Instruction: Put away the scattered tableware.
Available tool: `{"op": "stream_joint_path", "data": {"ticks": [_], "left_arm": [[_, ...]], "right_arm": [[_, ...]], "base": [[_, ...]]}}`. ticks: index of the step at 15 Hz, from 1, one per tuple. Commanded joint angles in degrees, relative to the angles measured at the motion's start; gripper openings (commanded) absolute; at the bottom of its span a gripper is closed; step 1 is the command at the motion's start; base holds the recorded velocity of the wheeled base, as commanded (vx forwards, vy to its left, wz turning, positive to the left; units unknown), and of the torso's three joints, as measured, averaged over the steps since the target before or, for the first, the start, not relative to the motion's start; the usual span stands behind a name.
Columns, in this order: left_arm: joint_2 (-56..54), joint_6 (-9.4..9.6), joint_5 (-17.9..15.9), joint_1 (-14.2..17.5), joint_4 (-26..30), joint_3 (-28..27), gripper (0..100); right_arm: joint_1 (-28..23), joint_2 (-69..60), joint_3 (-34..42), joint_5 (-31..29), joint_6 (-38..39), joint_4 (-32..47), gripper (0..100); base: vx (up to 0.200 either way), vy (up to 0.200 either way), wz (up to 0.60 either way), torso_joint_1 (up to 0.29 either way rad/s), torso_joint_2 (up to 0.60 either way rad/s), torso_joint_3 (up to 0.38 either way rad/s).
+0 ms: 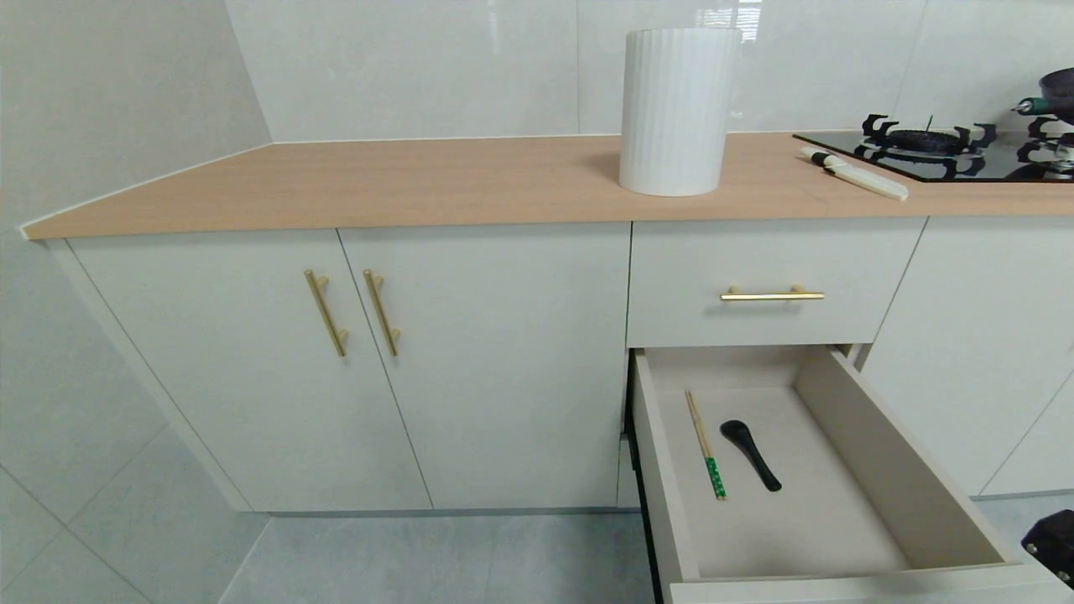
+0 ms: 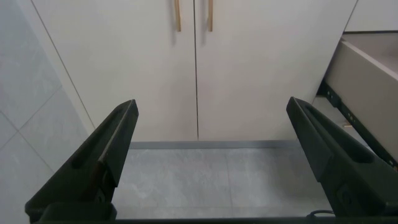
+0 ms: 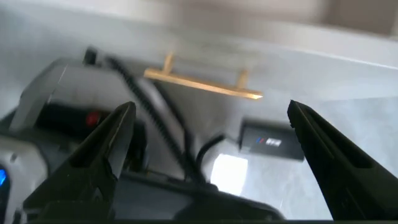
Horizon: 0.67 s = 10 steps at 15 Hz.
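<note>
Black and wide apart, the jaws of the left gripper are holding nothing, and they are facing the lower part of the cabinet doors above the floor tiles. The right gripper is also hanging with its jaws spread and empty, pointing toward a blurred gold handle. Going outward, the lower drawer is standing pulled out, and on its bottom a pair of chopsticks and a black spoon are lying side by side, near each other but not touching. I am judging that these two pieces are already put away. On the wooden counter, just beside the stove, a pale long utensil is lying flat; I cannot tell exactly what kind it is, perhaps a knife. A white ribbed container is standing upright nearby on the same counter. So the task is looking partly done: the pale utensil is probably waiting to be picked up, and the drawer is not yet pushed shut.
</note>
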Motion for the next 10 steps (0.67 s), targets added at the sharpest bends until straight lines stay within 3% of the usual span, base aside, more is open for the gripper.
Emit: {"op": "stream_joint_path", "data": {"ticks": [1,5,10], "left_arm": [[0.1,0.13,0.0,0.0,0.0,0.1,100],[0.1,-0.13,0.0,0.0,0.0,0.1,100],[0.1,-0.13,0.1,0.0,0.0,0.1,100]], "right_arm": [[1.2,11.2,-4.3,2.0,0.2,-0.2,100],[1.6,20.3,-9.7,1.5,0.2,-1.9,100],[2.0,23.9,-10.6,0.5,3.4,-3.5,100]], "base": [[0.000,0.000,0.00,0.000,0.00,0.000],[0.000,0.000,0.00,0.000,0.00,0.000],[0.000,0.000,0.00,0.000,0.00,0.000]]}}
